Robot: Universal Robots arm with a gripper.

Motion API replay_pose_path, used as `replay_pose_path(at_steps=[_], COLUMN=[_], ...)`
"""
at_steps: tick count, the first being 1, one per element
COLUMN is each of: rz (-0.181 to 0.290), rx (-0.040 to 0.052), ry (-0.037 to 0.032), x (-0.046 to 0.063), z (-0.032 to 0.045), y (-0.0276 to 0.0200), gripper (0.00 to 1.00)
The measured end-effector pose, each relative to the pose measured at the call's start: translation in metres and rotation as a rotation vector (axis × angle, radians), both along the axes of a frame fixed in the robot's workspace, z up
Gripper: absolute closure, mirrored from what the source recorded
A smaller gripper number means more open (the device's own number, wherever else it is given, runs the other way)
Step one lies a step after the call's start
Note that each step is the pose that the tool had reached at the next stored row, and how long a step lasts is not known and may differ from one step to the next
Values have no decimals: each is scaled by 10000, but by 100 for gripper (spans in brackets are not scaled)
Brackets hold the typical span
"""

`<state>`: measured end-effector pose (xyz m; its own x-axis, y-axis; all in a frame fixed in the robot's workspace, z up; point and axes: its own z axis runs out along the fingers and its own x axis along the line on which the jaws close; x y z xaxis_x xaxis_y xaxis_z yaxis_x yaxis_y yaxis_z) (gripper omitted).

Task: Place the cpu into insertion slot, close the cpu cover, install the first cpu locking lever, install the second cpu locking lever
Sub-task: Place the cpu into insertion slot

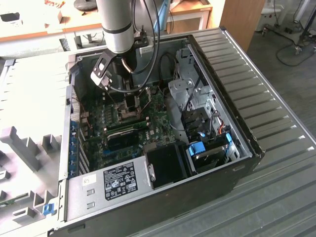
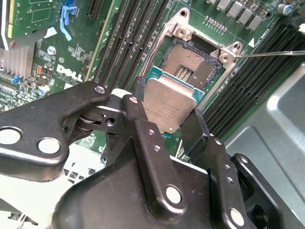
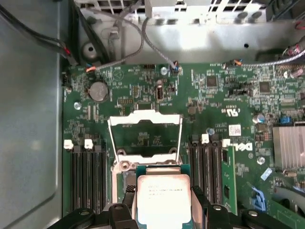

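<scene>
Silvery cpu point(image 3: 162, 198) – faintly printed – clamped in gripper point(image 2: 167, 106) at insertion slot point(image 2: 188, 71).

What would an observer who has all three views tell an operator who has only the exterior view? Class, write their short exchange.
Operator: My exterior view has the arm reaching down into the open computer case. Is it carrying anything?
Observer: Yes. In the second wrist view the gripper is shut on the cpu, with one finger on each side of it.
Operator: Is the socket open to receive it?
Observer: Yes. In the first wrist view the cpu cover stands raised on its hinge, and the green board shows through its window.
</scene>
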<state>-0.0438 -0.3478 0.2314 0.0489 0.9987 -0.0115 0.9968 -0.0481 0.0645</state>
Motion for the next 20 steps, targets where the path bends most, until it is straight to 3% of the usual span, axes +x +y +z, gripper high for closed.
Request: replay_pose_path(at_steps=[1,5,12,20], rz=[2,2,736,531], rx=[-5,-6,-11,-8], ry=[58,143,143,143], x=[0,0,0,-40], z=[1,2,-2,-10], y=[-1,-1,-1,-1], gripper=[46,46,46,46])
